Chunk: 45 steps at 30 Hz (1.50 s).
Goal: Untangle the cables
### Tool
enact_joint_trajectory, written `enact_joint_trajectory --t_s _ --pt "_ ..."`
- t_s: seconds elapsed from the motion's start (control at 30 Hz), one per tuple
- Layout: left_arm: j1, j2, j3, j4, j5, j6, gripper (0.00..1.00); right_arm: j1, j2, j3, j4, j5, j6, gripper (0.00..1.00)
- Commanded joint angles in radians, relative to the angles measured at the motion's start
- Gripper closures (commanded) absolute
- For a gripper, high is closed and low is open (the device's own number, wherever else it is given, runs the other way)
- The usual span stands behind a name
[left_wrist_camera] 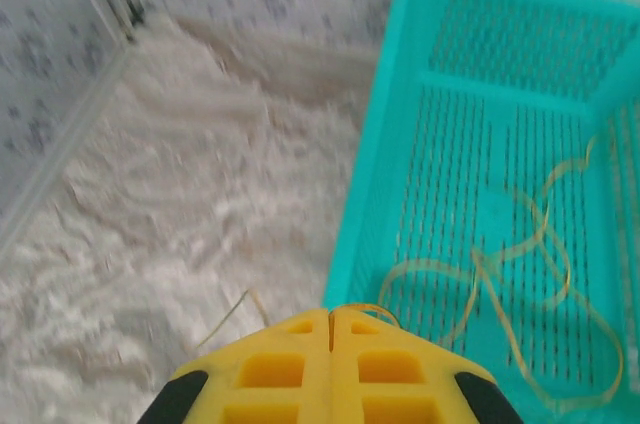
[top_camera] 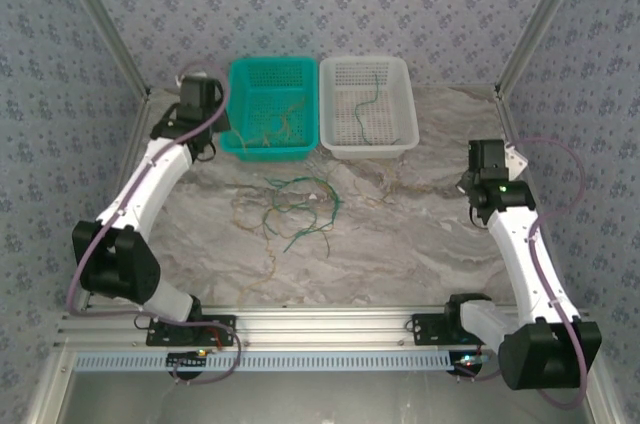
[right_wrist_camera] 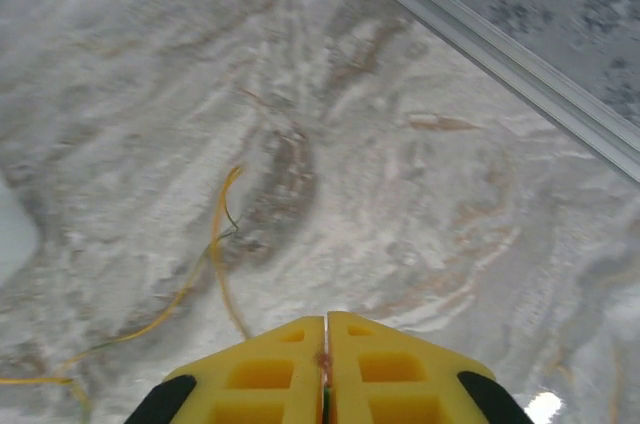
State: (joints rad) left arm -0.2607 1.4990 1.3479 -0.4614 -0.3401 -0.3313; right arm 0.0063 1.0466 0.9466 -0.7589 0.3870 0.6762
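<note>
A tangle of green and yellow-tan cables (top_camera: pixel 300 206) lies on the marble table in front of the baskets. Several yellow-tan cables (left_wrist_camera: pixel 520 254) lie in the teal basket (left_wrist_camera: pixel 360 194). A green cable (top_camera: pixel 368 99) lies in the white basket (top_camera: pixel 368 150). My left gripper (left_wrist_camera: pixel 330 312) hangs by the teal basket's left wall (top_camera: pixel 226 124), jaws shut, and a yellow-tan strand arcs from its tip into the basket. My right gripper (right_wrist_camera: pixel 325 319) hovers over bare marble at the right (top_camera: pixel 468 184), jaws together with a green sliver in the seam. A yellow-tan cable (right_wrist_camera: pixel 215 244) runs under its left finger.
Aluminium frame rails (top_camera: pixel 110 34) and patterned walls close off the back and sides of the table. A rail (right_wrist_camera: pixel 500 54) passes close beyond the right gripper. The two baskets stand side by side at the back edge.
</note>
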Motion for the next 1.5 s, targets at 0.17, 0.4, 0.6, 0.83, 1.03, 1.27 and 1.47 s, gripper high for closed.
enact_joint_trajectory --t_s 0.17,0.4,0.6,0.83,1.03,1.27,1.47 --pt "-0.071 -0.134 -0.021 0.011 -0.081 0.025 1.00 -0.094 0.007 -0.010 -0.062 -0.052 -0.065 0.18" --pt "-0.086 -0.211 -0.067 0.137 -0.039 0.005 1.00 0.222 0.137 0.069 0.079 -0.170 -0.417 0.13" --pt "0.024 -0.291 -0.057 0.162 -0.077 -0.063 1.00 0.296 0.562 0.295 -0.076 -0.263 -0.603 0.24" --pt "0.229 -0.364 -0.096 0.180 -0.105 -0.109 1.00 0.216 0.681 0.317 -0.084 -0.360 -0.908 0.27" --pt "0.400 -0.358 -0.079 0.185 -0.067 -0.146 1.00 0.156 0.677 0.313 0.046 -0.442 -1.100 0.27" --pt "0.424 -0.329 -0.105 0.248 0.101 -0.178 1.00 0.259 0.715 0.256 0.251 -0.434 -1.356 0.26" --pt "0.395 -0.319 -0.117 0.254 0.153 -0.159 1.00 0.276 0.823 0.311 0.229 -0.468 -1.444 0.26"
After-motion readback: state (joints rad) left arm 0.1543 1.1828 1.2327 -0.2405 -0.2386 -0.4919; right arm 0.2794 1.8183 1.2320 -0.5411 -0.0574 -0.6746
